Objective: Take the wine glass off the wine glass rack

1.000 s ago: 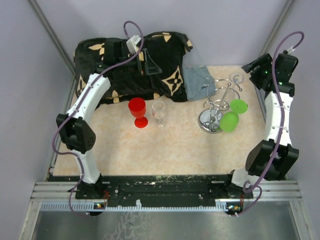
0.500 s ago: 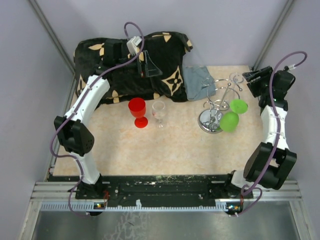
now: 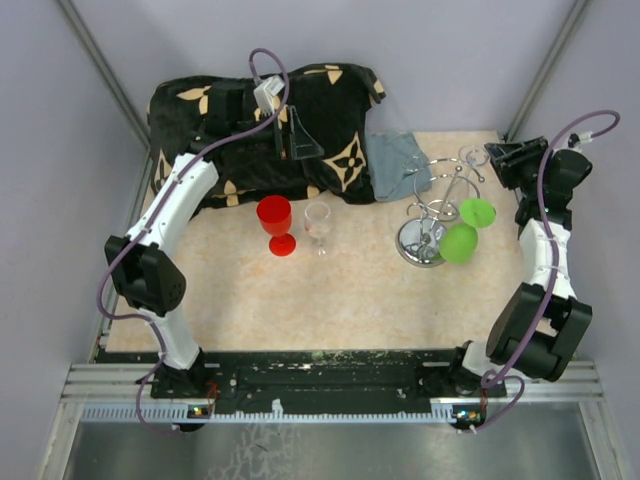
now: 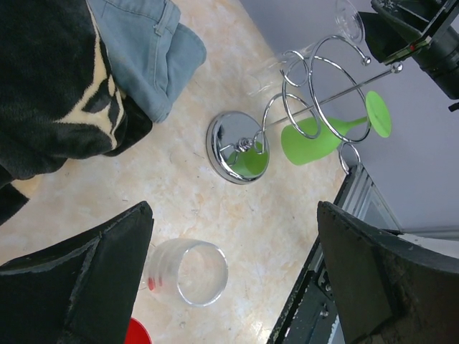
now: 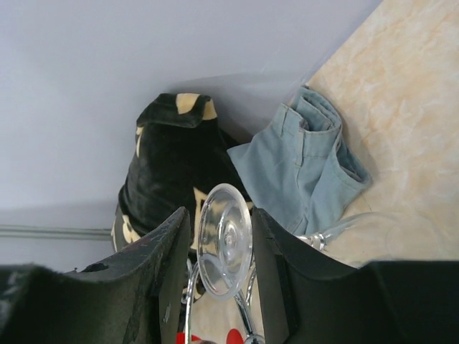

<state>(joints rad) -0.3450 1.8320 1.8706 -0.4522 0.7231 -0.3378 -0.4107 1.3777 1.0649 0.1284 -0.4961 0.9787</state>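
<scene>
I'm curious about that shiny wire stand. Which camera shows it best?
The left wrist view: the wine glass rack shows clearly, round base, post and loops, with a green glass hanging. The top external view shows it small; the right wrist view, only wire scraps.

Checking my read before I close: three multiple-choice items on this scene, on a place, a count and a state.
1. Where is the foot of the hanging wine glass on the wine glass rack? A between the fingers of the right gripper; B on denim; C under a blanket.
2. How many glasses stand on the table away from the rack? A one; B two; C four.
3. The left gripper is: A shut on a stem; B shut on cloth; C open, empty.
1 A: the right wrist view shows it there. 2 B: a red glass and a clear glass. 3 C: its fingers stand wide apart.
</scene>
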